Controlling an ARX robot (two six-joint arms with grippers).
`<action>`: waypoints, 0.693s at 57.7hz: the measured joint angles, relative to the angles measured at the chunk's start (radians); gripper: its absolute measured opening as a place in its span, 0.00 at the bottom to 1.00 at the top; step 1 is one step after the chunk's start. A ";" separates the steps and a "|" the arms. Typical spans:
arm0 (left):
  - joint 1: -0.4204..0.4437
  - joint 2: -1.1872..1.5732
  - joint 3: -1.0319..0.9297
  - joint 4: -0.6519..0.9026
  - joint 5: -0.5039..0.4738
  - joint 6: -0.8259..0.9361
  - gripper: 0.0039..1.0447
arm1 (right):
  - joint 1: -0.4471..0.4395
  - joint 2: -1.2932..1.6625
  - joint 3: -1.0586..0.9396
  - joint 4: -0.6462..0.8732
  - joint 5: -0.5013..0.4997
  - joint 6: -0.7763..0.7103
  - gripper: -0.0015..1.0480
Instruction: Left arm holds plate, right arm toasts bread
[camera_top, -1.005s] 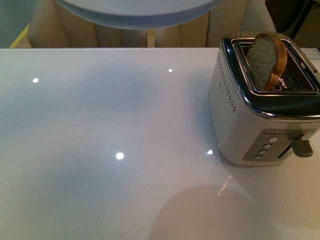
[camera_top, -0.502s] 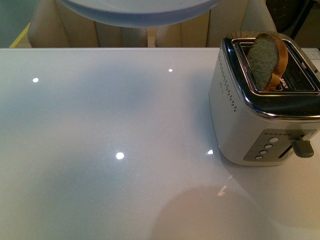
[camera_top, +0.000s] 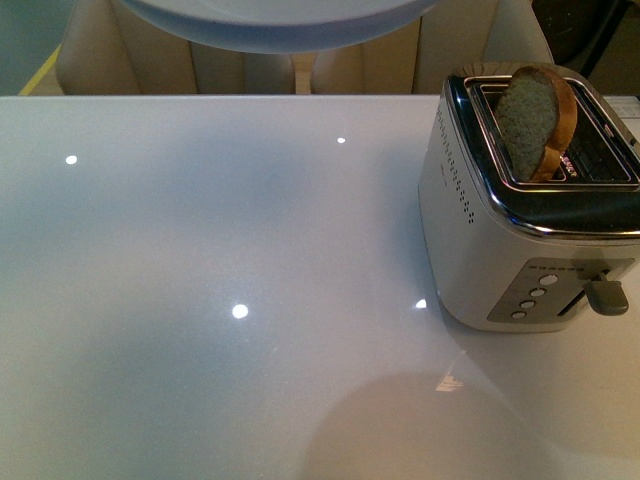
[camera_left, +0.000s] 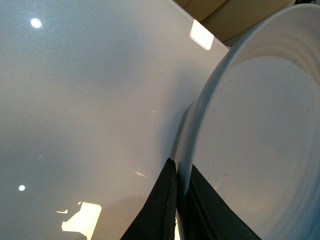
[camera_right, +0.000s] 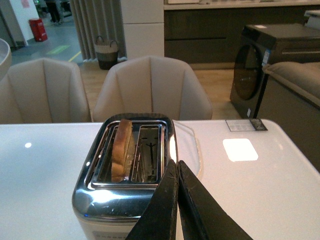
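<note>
The plate (camera_top: 270, 25) is held raised above the far edge of the table (camera_top: 200, 300), its rim clamped between the left fingers (camera_left: 161, 210). The bread (camera_top: 535, 120) is seen leaning in a slot of the toaster (camera_top: 500, 250), partly sticking out. The right fingers (camera_right: 160, 215) are pressed together, empty, near the toaster.

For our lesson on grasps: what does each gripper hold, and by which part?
The left gripper clamps the round pale grey-blue plate by its rim, a finger on each face. The right gripper is shut, holding nothing.
</note>
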 joint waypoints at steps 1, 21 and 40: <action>0.000 0.000 0.000 0.000 0.000 0.000 0.03 | 0.000 -0.009 0.000 -0.009 0.001 0.000 0.02; 0.000 0.000 0.000 0.000 0.000 0.000 0.03 | 0.000 -0.135 0.000 -0.131 0.001 0.000 0.02; 0.000 0.000 0.000 0.000 0.000 0.000 0.03 | 0.000 -0.221 0.000 -0.216 0.001 0.000 0.02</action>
